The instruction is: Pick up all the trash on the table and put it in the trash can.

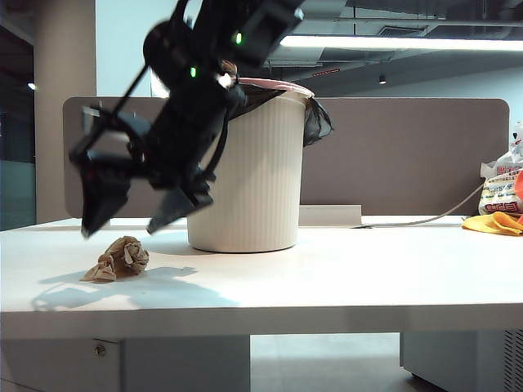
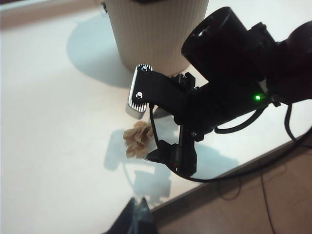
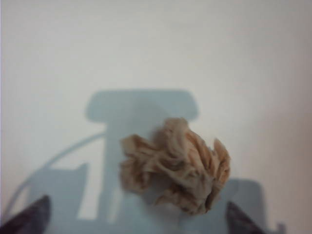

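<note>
One wad of crumpled light brown trash [image 1: 118, 260] lies on the white table [image 1: 343, 278], left of the ribbed off-white trash can [image 1: 253, 180] with its pink rim and black liner. My right gripper [image 1: 121, 231] has reached across to the left and hangs open just above the wad. In the right wrist view the trash [image 3: 178, 165] sits between the spread fingertips of the right gripper [image 3: 136, 224], untouched. The left wrist view looks down on the right gripper [image 2: 148, 129] straddling the trash [image 2: 138, 139] near the trash can [image 2: 156, 34]. My left gripper [image 2: 139, 212] is shut and empty, high above the table's front edge.
A grey-brown partition panel [image 1: 409, 155] runs behind the bin. At the far right lie a printed plastic bag [image 1: 500, 192] and an orange cloth [image 1: 494, 222], with a cable [image 1: 433, 219] trailing toward them. The table's front edge [image 2: 229, 168] borders brown floor.
</note>
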Motion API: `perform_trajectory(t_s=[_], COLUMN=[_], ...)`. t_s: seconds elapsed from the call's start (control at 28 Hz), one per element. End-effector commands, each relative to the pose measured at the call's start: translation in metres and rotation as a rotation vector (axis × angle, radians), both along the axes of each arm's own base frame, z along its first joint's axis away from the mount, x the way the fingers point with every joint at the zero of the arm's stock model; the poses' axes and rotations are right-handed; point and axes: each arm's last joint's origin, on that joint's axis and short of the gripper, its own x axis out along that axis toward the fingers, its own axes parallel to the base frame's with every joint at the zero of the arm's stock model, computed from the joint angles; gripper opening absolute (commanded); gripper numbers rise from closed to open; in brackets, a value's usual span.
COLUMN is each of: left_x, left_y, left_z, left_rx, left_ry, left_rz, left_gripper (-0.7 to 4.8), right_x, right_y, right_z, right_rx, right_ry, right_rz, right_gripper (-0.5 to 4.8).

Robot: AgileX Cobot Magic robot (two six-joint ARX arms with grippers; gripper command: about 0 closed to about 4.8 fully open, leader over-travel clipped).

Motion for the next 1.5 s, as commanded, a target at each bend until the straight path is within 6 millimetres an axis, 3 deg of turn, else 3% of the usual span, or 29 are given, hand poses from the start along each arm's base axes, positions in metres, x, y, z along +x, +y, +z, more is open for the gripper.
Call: perform_trajectory(t_s=[0.04, 0.25, 0.32, 0.39, 0.57, 0.75, 0.86, 0.97, 1.11, 1.29, 1.39, 1.5], left_x=[0.002, 0.002, 0.003, 0.003, 0.003, 0.003, 0.004, 0.007, 0.011, 0.023, 0.036, 0.053], left_y=[-0.001, -0.001, -0.001, -0.001, -0.001, -0.002, -0.002, -0.003, -0.005, -0.011, -0.017, -0.025], left_z=[-0.003, -0.004, -0.005, -0.005, -0.005, -0.004, -0.001, 0.004, 0.014, 0.031, 0.045, 0.060], left_rx=[-0.002, 0.000, 0.001, 0.002, 0.000, -0.002, -0.015, -0.040, -0.087, -0.132, -0.130, -0.135], left_ry=[0.007, 0.010, 0.012, 0.012, 0.009, -0.004, -0.031, -0.086, -0.186, -0.277, -0.273, -0.274], left_rz=[-0.001, -0.001, -0.001, -0.001, -0.001, -0.003, -0.003, -0.003, -0.003, -0.001, -0.002, -0.017], left_gripper=[-0.06, -0.06, -0.06, -0.05, -0.05, -0.06, -0.05, -0.06, -0.06, -0.05, -0.06, -0.05], right_x=[0.007, 0.018, 0.021, 0.023, 0.024, 0.027, 0.029, 0.029, 0.021, 0.014, 0.017, 0.025], right_y=[0.003, 0.006, 0.006, 0.005, 0.005, 0.005, 0.006, 0.002, -0.012, -0.046, -0.072, -0.096], right_z=[-0.005, -0.020, -0.023, -0.026, -0.029, -0.014, 0.016, 0.064, 0.143, 0.227, 0.262, 0.282], right_rx=[0.023, 0.029, 0.033, 0.028, 0.024, 0.038, 0.074, 0.144, 0.276, 0.398, 0.432, 0.461], right_ry=[-0.048, -0.088, -0.088, -0.082, -0.078, -0.090, -0.123, -0.187, -0.308, -0.439, -0.492, -0.546], right_rz=[-0.013, -0.062, -0.076, -0.080, -0.079, -0.084, -0.087, -0.095, -0.106, -0.149, -0.195, -0.247], right_gripper=[4.52, 4.39, 3.79, 2.84, -0.13, -0.05, -0.05, -0.05, -0.05, -0.05, -0.05, -0.05])
